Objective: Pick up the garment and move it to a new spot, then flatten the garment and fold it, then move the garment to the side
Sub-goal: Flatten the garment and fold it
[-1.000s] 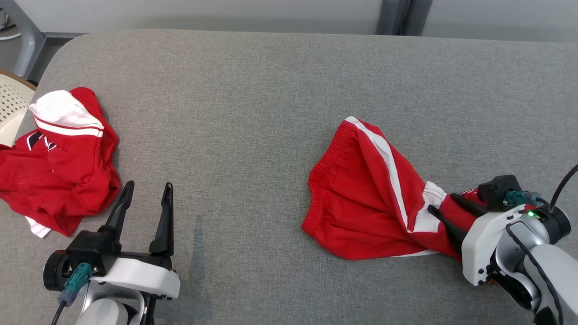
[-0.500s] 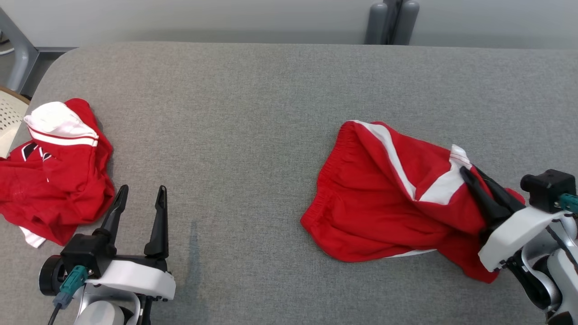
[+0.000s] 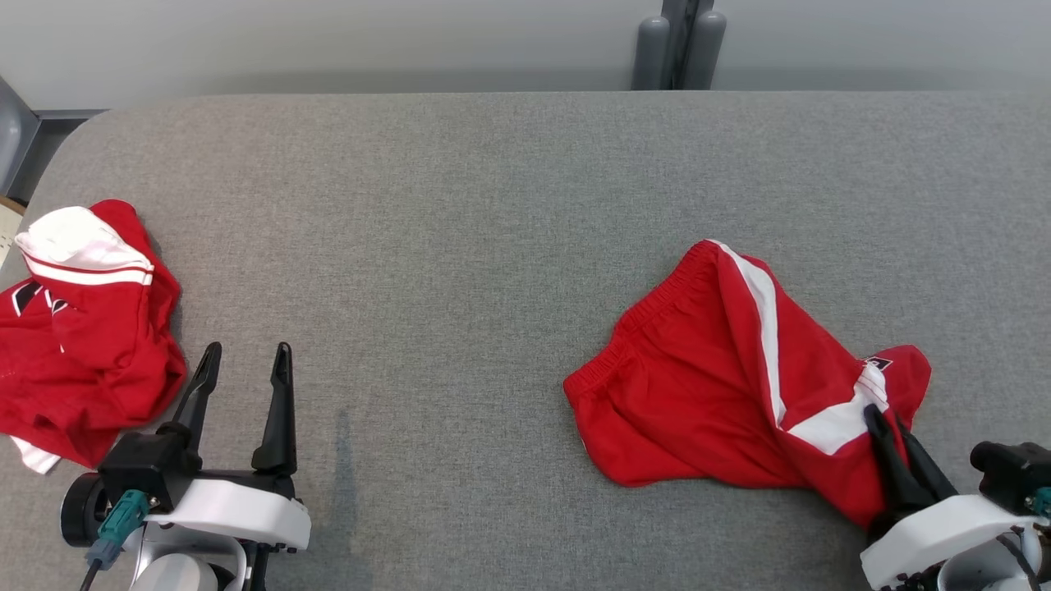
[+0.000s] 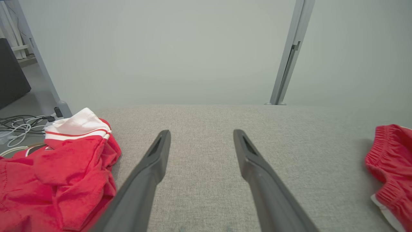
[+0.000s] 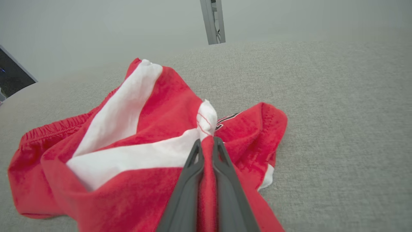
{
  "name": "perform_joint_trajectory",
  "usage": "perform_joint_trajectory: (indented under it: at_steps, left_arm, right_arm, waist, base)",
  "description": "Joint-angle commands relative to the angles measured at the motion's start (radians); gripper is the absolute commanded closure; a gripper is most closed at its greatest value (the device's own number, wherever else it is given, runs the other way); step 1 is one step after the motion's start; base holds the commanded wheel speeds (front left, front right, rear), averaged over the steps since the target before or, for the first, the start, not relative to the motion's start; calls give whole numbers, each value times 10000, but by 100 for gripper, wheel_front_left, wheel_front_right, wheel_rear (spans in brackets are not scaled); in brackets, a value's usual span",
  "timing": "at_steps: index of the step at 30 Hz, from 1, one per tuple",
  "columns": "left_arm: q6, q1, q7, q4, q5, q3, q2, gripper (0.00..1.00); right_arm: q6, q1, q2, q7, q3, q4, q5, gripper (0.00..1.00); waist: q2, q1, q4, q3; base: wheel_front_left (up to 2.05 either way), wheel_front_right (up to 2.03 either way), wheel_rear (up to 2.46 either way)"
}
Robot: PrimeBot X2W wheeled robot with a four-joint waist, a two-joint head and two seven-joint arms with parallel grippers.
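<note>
The shorts [image 3: 722,386] lie bunched on the right half of the table, with one leg end pinched in the right gripper [image 3: 885,417]. The jaws are closed tight on a thin fold of red cloth, right where the white band ends. The step in hand looks like a release or a change of grip.

For a later carry, the lift should probably go straight up until the waistband end leaves the surface. Otherwise the free part may drag and roll under itself. The hold is on a narrow fold, so a slow, even carry would suit it better than a quick swing. A good new spot seems to be the bare middle of the table, where both arms could reach to flatten the cloth.

The shorts are red, with a gathered elastic waistband at the end away from the gripper. A white stripe runs down the side and meets a white band near the hem. A small dark mark shows on the flap beside the pinch. The cloth is soft and creased, partly doubled over itself.

The left gripper [image 3: 248,349] hovers low over the table well apart from the shorts, jaws spread wide and holding nothing. Just beside it lies a heap of red and white clothing [image 3: 82,353]. The grey padded table [image 3: 460,246] lies bare between the two, and a grey post [image 3: 673,49] stands behind its far edge.
</note>
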Motion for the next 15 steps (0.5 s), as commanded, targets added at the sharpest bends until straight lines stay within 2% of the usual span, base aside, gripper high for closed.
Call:
perform_joint_trajectory:
  at_steps: [1,2,4,9,15]
  left_arm:
    - [-17,36,-42,-25,35,43,32,0]
    - [-16,56,-41,-32,25,58,33,0]
    - [-18,109,-42,-34,-7,82,24,0]
    - [11,212,-43,-53,-35,128,53,0]
    - [98,429,-37,-115,-80,176,123,0]
  right_arm:
    - [1,53,26,-100,-65,74,-43,93]
    - [1,49,166,-242,-171,176,-13,66]
    - [1,12,361,-432,-343,369,-50,0]
    - [1,-75,713,-954,-810,384,-280,0]
    - [1,-123,892,-1153,-1158,-512,-1144,0]
  waist:
    - [-1,0,-27,-20]
    - [-1,0,-56,-28]
    - [-1,0,-98,-66]
    - [-1,0,-208,-211]
    - [-1,0,-359,-464]
  base:
    - [0,0,0]
    - [0,0,0]
    - [0,0,0]
    - [0,0,0]
    - [0,0,0]
